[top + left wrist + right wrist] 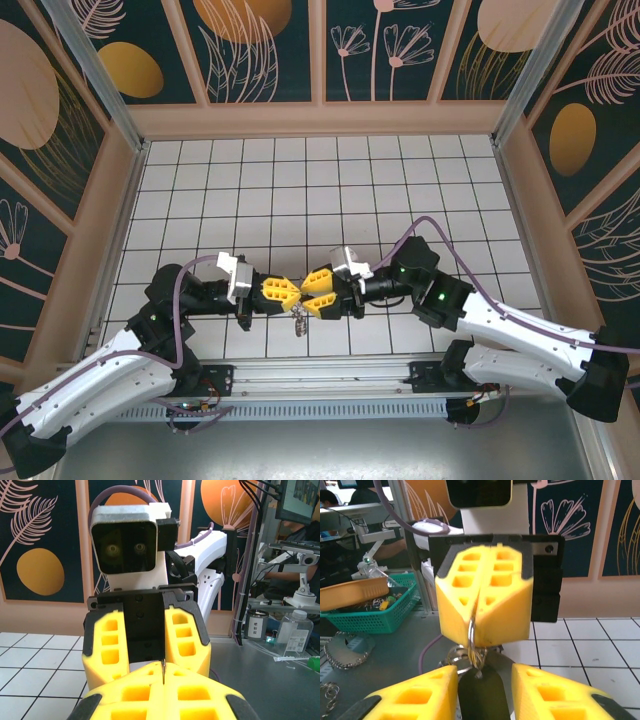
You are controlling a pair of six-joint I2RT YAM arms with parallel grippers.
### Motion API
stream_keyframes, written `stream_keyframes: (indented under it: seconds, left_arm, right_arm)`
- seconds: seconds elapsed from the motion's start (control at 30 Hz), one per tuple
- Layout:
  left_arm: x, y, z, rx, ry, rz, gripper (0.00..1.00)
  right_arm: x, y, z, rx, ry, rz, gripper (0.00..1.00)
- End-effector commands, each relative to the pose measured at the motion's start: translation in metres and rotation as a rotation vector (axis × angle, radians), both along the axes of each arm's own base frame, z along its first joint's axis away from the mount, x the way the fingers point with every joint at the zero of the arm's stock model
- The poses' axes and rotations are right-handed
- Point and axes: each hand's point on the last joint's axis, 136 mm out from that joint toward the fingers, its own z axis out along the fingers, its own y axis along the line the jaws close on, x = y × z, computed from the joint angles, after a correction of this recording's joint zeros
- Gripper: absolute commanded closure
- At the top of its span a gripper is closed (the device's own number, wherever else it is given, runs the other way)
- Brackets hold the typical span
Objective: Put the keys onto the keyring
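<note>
Keys [461, 658], small and silver, are seen hanging in mid-air between the two grippers, above the white tiled table [600, 645]. Nearest, in the right wrist view, the right gripper [485, 672] is shown with its yellow fingers parted. A dark end piece [482, 697] lies in the gap, and whether it is touched cannot be told. Just behind, the keyring [470, 632], a thin metal loop, is pinched edge-on in the tightly closed left gripper [478, 620]. Farther off, a green basket [375, 615] is seen on a grey bench [395, 650]. The bunch is judged light, stiff, slippery and free to swing. A hold on the flat dark end piece is judged best, with the ring clamped at its rim so that its coil can be pried apart.
</note>
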Motion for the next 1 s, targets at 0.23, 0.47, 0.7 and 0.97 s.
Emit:
stream_keyframes:
  seconds: [0.23, 0.47, 0.7, 0.97]
  left_arm:
    - [-0.003, 0.002, 0.019, -0.042, -0.051, -0.005, 1.0]
    - [-0.003, 0.001, 0.019, -0.046, -0.049, -0.008, 1.0]
    - [-0.004, 0.004, 0.018, -0.04, -0.05, 0.001, 1.0]
    - [-0.004, 0.007, 0.016, -0.042, -0.057, 0.018, 1.0]
  right_arm:
    - [-0.012, -0.004, -0.011, -0.011, 0.01, 0.038, 0.65]
    - [-0.01, -0.002, -0.01, 0.0, 0.002, 0.027, 0.66]
    - [-0.003, -0.003, -0.006, 0.007, -0.019, -0.022, 0.99]
    - [0.0, -0.013, 0.006, 0.04, -0.05, -0.08, 1.0]
